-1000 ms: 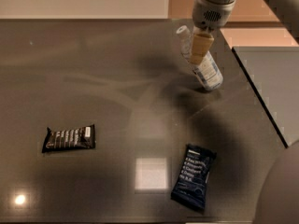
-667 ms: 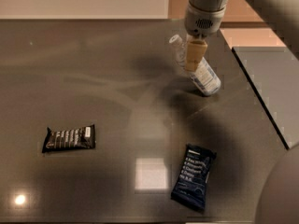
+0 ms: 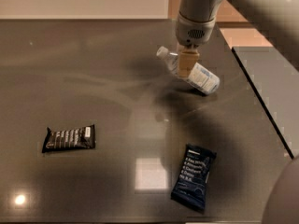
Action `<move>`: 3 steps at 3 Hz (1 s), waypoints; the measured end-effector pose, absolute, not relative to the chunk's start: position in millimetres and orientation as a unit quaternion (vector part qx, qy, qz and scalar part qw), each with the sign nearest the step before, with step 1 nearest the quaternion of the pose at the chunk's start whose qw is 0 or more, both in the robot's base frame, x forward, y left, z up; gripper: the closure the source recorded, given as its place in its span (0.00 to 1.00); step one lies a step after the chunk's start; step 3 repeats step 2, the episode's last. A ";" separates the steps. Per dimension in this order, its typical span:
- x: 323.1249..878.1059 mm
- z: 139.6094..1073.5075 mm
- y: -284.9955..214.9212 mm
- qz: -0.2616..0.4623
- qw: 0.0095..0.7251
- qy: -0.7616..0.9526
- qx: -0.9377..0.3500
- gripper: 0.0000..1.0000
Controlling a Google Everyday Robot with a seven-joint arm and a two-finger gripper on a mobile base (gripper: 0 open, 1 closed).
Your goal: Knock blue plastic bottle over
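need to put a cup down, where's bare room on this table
The widest bare stretch of the table is the far left, beyond the black snack bar wrapper. Another lies between that wrapper and the dark blue snack bar wrapper. It is crowded far right, where the gripper is at the tilted blue plastic bottle.

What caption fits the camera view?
Gripper at the steeply tilted blue plastic bottle on a dark table; black snack bar and dark blue snack bar apart.

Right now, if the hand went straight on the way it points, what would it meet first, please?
Most likely the blue plastic bottle, tilted directly under the downward-pointing hand; below that lies the tabletop. Depth is unclear, so contact cannot be confirmed.
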State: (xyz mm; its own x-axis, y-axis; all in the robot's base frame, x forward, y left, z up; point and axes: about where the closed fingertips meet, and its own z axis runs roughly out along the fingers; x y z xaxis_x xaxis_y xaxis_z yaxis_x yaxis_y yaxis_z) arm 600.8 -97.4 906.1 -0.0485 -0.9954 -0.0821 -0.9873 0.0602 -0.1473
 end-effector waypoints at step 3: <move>596.7 899.9 -91.5 -0.009 0.087 0.714 -0.694 0.00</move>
